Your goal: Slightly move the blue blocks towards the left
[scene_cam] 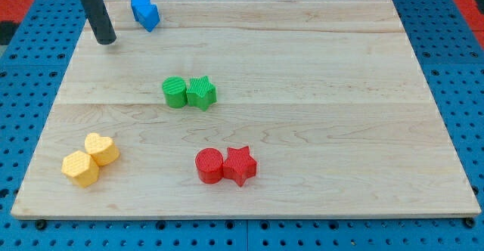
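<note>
So the blue blocks [145,12] sit way up near the view's top left of the wooden board [302,69], close to its top edge. They look like two pieces pressed together, but their exact shapes are hard to make out from here. The arm's dark rod comes down to the view's left of them, and my tip [107,41] rests on the board near the blue pair, a bit lower in the view, not touching. There are no jaws on this rig, just the plain rod.

Mid-board, a green cylinder [175,92] touches a green star [202,93]. Lower down, a red cylinder [209,165] sits against a red star [240,165]. At the bottom left, a yellow heart [101,149] touches a yellow hexagon [80,168].
</note>
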### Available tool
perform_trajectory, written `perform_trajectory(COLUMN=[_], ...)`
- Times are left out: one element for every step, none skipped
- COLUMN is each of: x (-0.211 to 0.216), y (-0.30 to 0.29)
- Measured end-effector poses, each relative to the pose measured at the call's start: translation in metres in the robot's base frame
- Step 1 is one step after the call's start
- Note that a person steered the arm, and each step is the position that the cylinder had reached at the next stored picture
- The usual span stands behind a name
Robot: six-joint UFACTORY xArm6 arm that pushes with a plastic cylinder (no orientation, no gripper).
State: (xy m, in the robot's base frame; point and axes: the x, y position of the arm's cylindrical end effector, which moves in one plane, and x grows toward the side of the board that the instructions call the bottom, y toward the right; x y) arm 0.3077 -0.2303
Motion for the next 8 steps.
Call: perform_trajectory(x=[0.004,0.004,0.004,0.005,0.007,-0.009,-0.043,-0.069], y=[0.038,0.076,0.089,0.092,0.154,0.239,0.253,0.221])
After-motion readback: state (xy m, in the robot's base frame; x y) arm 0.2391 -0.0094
